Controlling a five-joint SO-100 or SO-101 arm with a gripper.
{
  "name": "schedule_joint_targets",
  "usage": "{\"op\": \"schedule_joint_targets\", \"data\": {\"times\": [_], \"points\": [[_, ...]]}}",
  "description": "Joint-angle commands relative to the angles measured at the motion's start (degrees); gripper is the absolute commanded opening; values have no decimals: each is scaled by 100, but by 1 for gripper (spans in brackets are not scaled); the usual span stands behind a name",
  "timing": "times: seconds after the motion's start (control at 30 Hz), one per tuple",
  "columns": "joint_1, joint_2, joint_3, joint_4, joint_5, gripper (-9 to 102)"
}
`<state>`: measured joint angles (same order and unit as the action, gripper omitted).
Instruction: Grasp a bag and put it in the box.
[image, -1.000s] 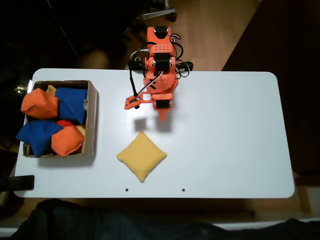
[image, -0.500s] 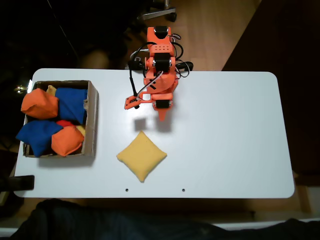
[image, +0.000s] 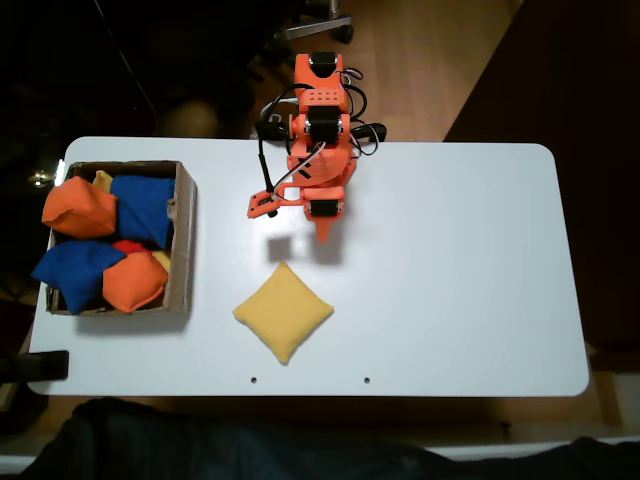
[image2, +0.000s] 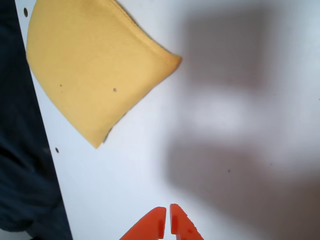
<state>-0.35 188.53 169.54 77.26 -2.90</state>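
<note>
Setting: a white table (image: 450, 300) seen from above in the fixed view, with an orange robot arm (image: 320, 140) mounted at its far edge.
Bag: a yellow bean bag (image: 283, 311) lies flat on the table, turned like a diamond, just in front of the arm and well apart from the box. In the wrist view the bag (image2: 90, 70) sits at the upper left, with nothing touching it.
Box: a shallow cardboard box (image: 185, 240) rests at the left end of the table in the fixed view. It already holds orange bean bags (image: 80, 210) and blue bean bags (image: 140, 205), piled above its rim.
Gripper: the gripper (image2: 167, 222) hangs above bare table with its two orange tips pressed together, holding nothing.
Stage: judging by this, the grasp has not yet begun; the tips would need to part before coming down over the bag.
</note>
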Motion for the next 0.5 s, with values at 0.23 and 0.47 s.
{"op": "schedule_joint_targets", "data": {"times": [0.23, 0.47], "points": [[141, 26, -229, 9, -79, 0], [97, -35, -325, 26, -53, 0]]}}
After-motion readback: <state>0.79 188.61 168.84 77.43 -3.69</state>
